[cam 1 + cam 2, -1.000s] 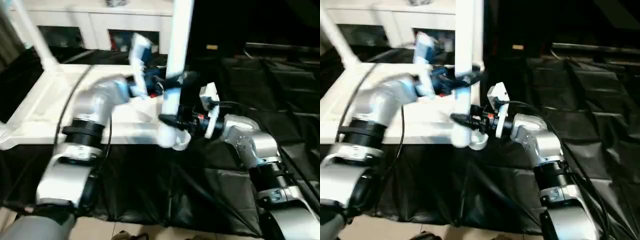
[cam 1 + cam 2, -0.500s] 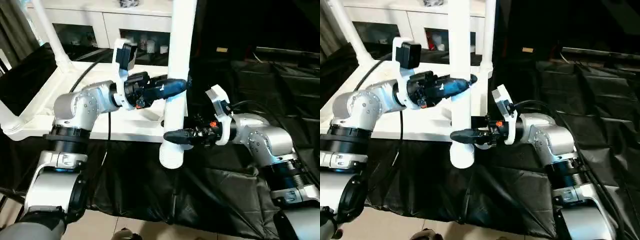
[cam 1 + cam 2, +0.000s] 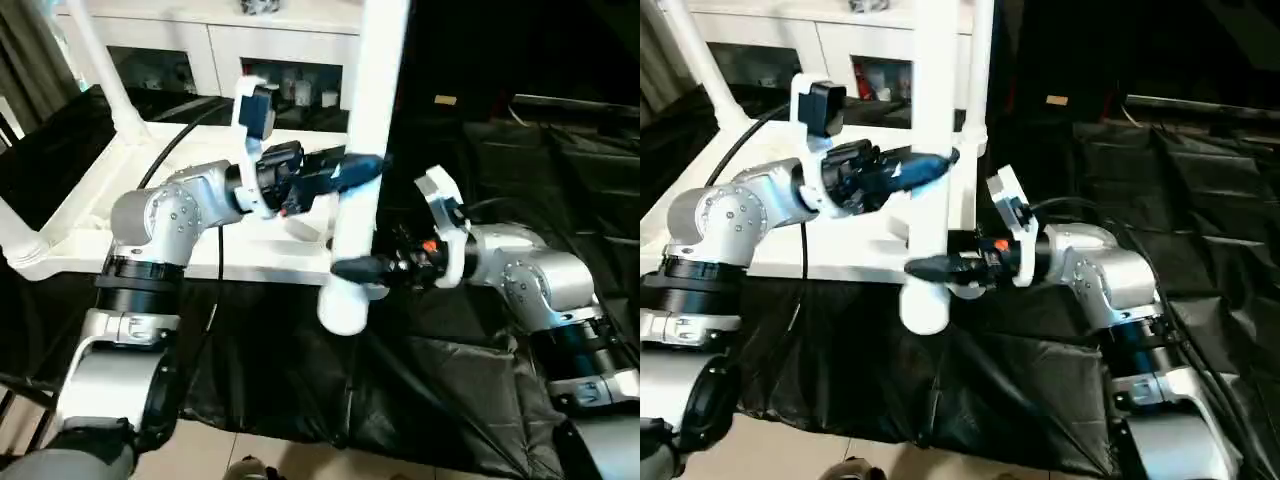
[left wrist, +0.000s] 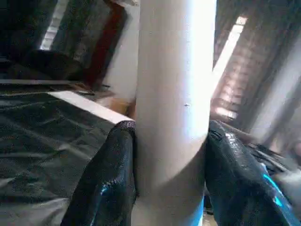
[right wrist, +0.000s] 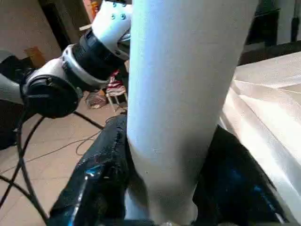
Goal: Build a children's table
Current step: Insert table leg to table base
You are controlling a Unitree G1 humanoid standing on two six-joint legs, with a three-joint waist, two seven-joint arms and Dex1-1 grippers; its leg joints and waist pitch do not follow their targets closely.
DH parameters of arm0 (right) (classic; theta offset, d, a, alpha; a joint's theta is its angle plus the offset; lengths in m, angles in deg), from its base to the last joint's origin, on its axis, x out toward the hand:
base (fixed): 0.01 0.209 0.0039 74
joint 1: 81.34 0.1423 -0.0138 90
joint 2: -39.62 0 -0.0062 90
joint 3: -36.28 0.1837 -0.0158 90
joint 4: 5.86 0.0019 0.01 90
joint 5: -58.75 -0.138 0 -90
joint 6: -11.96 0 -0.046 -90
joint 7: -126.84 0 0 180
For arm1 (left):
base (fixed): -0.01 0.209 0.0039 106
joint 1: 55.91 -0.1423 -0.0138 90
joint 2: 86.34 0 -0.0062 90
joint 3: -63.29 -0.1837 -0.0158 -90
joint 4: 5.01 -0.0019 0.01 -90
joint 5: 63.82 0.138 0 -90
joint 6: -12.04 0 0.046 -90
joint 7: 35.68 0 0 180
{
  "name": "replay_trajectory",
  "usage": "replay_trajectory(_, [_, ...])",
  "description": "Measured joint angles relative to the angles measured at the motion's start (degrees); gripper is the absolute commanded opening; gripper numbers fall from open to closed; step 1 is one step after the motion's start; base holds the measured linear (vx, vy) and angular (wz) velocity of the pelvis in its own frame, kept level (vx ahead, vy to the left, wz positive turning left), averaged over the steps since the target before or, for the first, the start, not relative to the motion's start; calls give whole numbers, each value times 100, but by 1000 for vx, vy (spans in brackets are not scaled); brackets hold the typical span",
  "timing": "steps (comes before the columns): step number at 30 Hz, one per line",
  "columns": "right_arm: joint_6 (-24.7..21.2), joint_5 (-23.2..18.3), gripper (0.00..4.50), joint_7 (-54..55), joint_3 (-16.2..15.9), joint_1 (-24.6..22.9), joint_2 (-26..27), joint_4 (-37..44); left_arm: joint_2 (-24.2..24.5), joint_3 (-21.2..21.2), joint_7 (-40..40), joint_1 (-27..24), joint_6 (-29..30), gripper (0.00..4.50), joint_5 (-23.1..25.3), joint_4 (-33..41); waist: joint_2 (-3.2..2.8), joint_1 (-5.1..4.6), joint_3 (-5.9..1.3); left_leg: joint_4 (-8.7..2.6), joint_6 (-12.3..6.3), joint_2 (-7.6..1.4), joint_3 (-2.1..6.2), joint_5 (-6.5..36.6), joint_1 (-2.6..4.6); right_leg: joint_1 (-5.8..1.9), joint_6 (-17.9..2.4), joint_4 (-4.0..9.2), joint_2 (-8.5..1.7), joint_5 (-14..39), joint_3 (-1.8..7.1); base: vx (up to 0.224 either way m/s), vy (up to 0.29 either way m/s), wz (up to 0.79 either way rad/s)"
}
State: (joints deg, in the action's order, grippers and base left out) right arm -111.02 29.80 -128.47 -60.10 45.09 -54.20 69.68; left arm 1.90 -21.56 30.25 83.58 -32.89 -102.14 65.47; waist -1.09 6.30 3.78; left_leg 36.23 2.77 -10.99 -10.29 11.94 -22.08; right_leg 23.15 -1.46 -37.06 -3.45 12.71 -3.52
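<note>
Both tools clamped on one table leg, held upright over the near edge of the tabletop

The white leg (image 3: 358,180) stands nearly vertical, its fat round end hanging free just past the near long edge of the upside-down tabletop (image 3: 90,215), not seated in any socket. The left tool (image 3: 362,168) grips it higher up, and in the left wrist view its black fingers (image 4: 106,188) sit pressed against both sides of the tube. The right tool (image 3: 352,268) has it lower down near the fat end, fingers (image 5: 101,179) wrapped tight on either side too. The tabletop lies on black sheeting (image 3: 470,400), with another leg (image 3: 100,75) already standing in its far left corner. A white cabinet (image 3: 215,50) with glass doors sits behind it all.
</note>
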Motion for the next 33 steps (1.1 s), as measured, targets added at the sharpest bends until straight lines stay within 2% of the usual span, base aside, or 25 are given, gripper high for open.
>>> replay_trajectory(2, [-5,-3,274,232,173,25,24,-5,-76,146,-341,2,-82,182,42,-1,8,-4,0,0,0,0,0,0,0,0,0,0,0,0,0,0,0,0])
replay_trajectory(3, [-4,-8,297,399,296,41,55,-6,-130,218,-561,3,-127,182,67,-1,15,-4,-1,-1,0,0,0,0,0,0,0,1,0,0,0,0,0,0])
replay_trajectory(6, [60,-22,312,868,595,82,179,-6,-224,421,-1180,29,-203,182,132,-54,37,-12,2,-1,0,0,1,0,0,0,0,1,0,0,-1,0,0,0])
replay_trajectory(11, [109,-64,351,1523,922,184,243,-58,-350,727,-2067,153,-333,182,228,-369,72,-33,-3,0,0,0,2,0,-1,0,0,1,0,0,-2,0,0,0])
replay_trajectory(12, [112,-61,377,1670,975,199,243,-90,-357,774,-2262,201,-335,182,261,-441,83,-36,-3,0,0,0,2,-1,-1,0,1,1,0,0,-2,0,0,0])
replay_trajectory(14, [101,-50,389,1796,1045,201,242,-132,-375,822,-2458,246,-335,182,312,-446,94,-41,-3,0,0,1,2,-1,-2,0,0,2,0,0,-2,0,0,0])
replay_trajectory(19, [-178,141,431,2240,1006,201,278,-16,-461,873,-2713,316,-335,182,316,-445,104,-60,-1,-1,0,1,2,-1,-2,0,0,2,0,0,-2,0,0,0])
replay_trajectory(26, [-294,408,434,2679,602,200,412,94,-534,803,-2752,329,-335,182,323,-445,110,-115,-2,-1,2,1,3,-2,-2,0,1,1,0,-1,-2,0,0,0])
replay_trajectory(33, [-600,510,434,2746,337,202,452,95,-518,419,-2716,336,-380,182,515,-382,130,-118,3,-1,2,0,4,-2,-2,0,1,1,0,-1,-3,0,0,0])
